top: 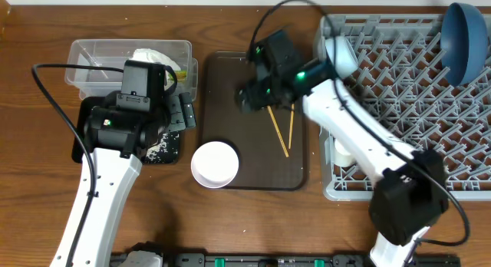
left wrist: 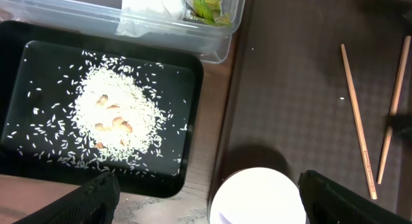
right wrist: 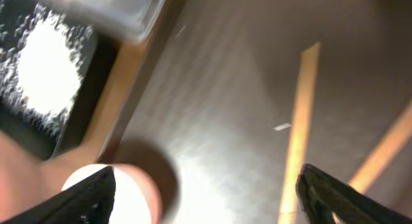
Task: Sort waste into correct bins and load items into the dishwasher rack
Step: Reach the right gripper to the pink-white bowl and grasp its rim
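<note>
**Wooden chopsticks (top: 279,133) lie ready for the rack**

Both lie flat on the brown serving tray (top: 230,83), near each other. The right gripper (right wrist: 207,197) hovers above them, jaws spread and empty, probably on its way to the white bowl. The left gripper (left wrist: 215,199), equally spread, hangs over the black tray of rice.

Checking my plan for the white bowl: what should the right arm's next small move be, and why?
Probably move the right pincer to the white bowl's rim and close. Its jaws stand open and empty near it, and the bowl lies loose on the brown tray, not yet in the rack.
</note>
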Robot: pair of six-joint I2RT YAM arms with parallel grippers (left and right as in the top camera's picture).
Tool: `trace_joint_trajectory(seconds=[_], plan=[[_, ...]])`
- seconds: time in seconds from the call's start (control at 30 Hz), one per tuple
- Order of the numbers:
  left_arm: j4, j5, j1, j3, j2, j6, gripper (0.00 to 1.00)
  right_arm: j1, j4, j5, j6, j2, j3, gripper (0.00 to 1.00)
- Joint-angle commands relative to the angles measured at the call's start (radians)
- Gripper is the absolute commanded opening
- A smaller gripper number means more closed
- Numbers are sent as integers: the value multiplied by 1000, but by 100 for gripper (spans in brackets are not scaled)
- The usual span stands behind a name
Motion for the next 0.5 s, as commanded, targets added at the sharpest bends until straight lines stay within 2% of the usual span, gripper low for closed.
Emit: trace_joint_trajectory(seconds=[0.0,0.07,0.3,0.47], plan=[[-2,-8,3,12,-6,1,92,56,15,-129,54,37,-69,81],[-2,-8,3,12,-6,1,91,80,27,-150,74,49,-97,75],[-2,-8,3,12,-6,1,92,146,48,-155,139,105,-138,65],[-2,-8,3,12,-6,1,92,159,38,-154,140,134,-138,50]])
